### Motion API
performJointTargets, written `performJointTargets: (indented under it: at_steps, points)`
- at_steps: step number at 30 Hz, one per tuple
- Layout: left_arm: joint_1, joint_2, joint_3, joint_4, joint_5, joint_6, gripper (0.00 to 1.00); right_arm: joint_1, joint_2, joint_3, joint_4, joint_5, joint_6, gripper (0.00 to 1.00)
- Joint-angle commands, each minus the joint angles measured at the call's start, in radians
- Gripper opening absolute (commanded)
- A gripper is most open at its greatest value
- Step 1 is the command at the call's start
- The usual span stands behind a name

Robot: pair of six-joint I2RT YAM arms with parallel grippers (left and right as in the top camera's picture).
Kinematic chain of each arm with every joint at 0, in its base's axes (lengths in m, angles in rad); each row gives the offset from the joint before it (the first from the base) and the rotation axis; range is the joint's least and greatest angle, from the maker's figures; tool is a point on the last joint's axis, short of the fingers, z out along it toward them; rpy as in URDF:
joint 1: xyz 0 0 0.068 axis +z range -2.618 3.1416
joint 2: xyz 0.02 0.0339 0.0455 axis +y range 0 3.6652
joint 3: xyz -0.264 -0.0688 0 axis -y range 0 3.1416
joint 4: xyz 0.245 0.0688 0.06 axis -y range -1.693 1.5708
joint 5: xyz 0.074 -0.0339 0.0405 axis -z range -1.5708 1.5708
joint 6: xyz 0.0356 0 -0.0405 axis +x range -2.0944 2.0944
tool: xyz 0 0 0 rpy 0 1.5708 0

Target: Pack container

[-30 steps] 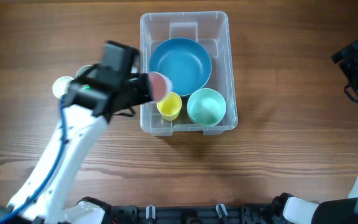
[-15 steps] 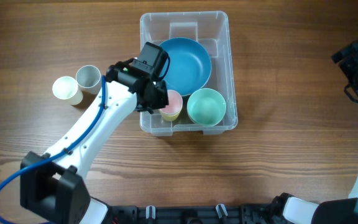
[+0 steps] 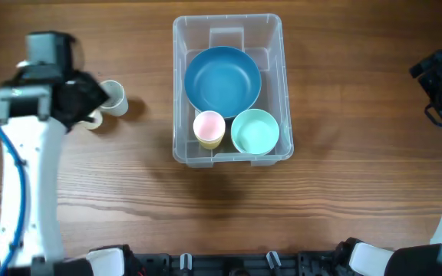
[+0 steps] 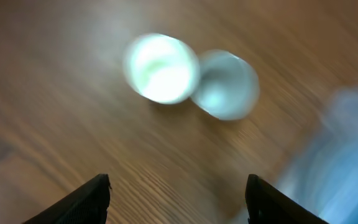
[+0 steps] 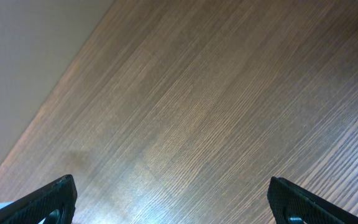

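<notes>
container (image 3: pixel 271 31): centre of table (image 3: pixel 344 215), toward far edge, long axis far-to-near | left claw (image 4: pixel 178 190): released, empty, above white cup (image 4: pixel 161 67) and grey cup (image 4: pixel 227 86) by left edge, nearer arm, container to its right | right claw (image 5: pixel 173 196): released, right edge

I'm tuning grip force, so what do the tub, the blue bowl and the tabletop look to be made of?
The container: clear, colourless plastic by the look, glossy; wood grain shows through its walls. The blue bowl: probably plastic, smooth, evenly coloured with a soft sheen; ceramic cannot be ruled out. The table: wood or wood-look laminate, brown streaked grain, low gloss.
</notes>
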Motion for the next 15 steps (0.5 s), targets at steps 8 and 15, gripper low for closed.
performJointTargets:
  at_steps: [8, 15]
  points:
    - [0.236, 0.343, -0.009, 0.094, 0.193, 0.12, 0.5, 0.0, 0.004, 0.002, 0.003, 0.002, 0.011, 1.0]
    - [0.241, 0.483, -0.009, 0.131, 0.159, 0.079, 0.4, 0.0, 0.004, 0.002, 0.003, 0.002, 0.011, 1.0]
